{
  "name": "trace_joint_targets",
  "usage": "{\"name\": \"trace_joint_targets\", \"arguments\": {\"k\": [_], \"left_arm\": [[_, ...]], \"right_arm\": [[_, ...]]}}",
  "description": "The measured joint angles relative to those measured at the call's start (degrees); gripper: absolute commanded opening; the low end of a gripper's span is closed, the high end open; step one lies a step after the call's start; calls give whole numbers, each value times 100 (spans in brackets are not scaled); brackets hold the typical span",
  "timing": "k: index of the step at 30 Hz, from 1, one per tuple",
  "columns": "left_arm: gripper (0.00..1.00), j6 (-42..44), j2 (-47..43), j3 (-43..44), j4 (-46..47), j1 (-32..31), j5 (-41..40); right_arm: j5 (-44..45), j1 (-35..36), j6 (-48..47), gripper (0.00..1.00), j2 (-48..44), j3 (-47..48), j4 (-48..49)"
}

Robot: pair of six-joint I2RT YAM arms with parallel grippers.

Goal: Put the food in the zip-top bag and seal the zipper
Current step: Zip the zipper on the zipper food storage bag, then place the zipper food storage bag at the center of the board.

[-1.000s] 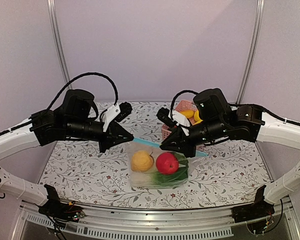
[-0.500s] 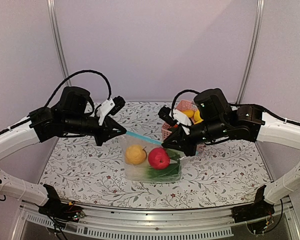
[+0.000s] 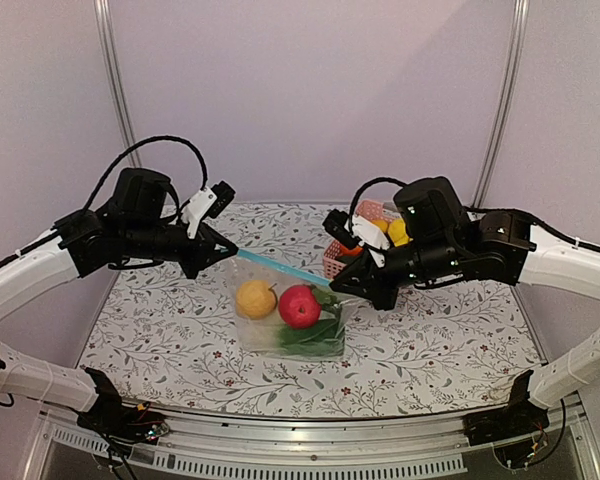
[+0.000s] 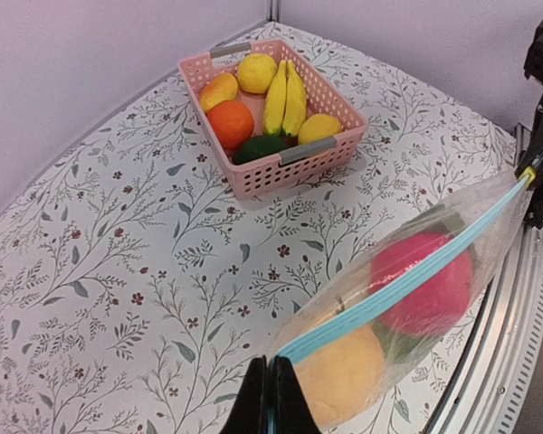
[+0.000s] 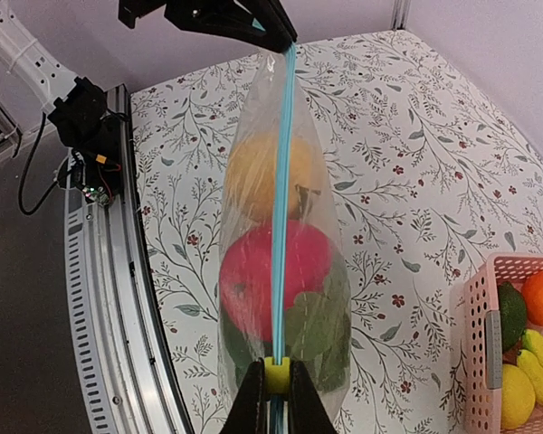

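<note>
While the left gripper (image 3: pixel 223 250) is closed on the left end of the zipper (image 3: pixel 280 268), this light-blue strip runs straight and tight across to the other arm. The zip-top bag (image 3: pixel 285 320) hangs below the strip, over the middle of the flowered table (image 3: pixel 160 330); I cannot tell if its bottom touches the table. Inside the bag, the peach-orange fruit (image 3: pixel 255 299) is on the left side and the red fruit (image 3: pixel 299 306) is just beside it on the right. The green leaves of the bok choy (image 3: pixel 315 335) lie under and to the right of the red fruit. At the right end, the right gripper (image 3: pixel 338 288) is closed on the zipper, and in the right wrist view its fingers pinch the strip at a small yellow slider (image 5: pixel 274 371). Behind the right gripper, near the far right side of the table, stands the pink basket (image 4: pixel 281 172) with other toy fruit in it.
</note>
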Motion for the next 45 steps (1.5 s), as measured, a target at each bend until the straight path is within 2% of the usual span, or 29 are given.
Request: {"name": "trace_joint_targets", "arguments": {"k": [11, 20, 21, 22, 24, 26, 30, 37, 45], "left_arm": [[0, -142, 20, 0, -136, 511, -103], [0, -229, 57, 0, -131, 610, 28], [0, -229, 57, 0, -131, 619, 55], [0, -232, 57, 0, -131, 629, 101], [0, -234, 57, 0, -127, 656, 188], [0, -254, 57, 0, -133, 710, 195], [0, -317, 57, 0, -129, 876, 90], [0, -651, 72, 0, -184, 984, -365], [0, -1480, 249, -57, -210, 1561, -1014]], "right_arm": [[232, -24, 129, 0, -140, -155, -79], [293, -39, 173, 0, -177, -179, -35], [293, -39, 177, 3, -177, -179, -33], [293, -39, 184, 12, -177, -179, -37], [295, -39, 199, 38, -177, -179, -42], [302, -42, 291, 56, -181, -173, -131], [348, -55, 444, 79, -170, -31, -378], [1185, -136, 887, 97, -170, 225, -505], [2087, -546, 1384, 99, -170, 153, -579]]}}
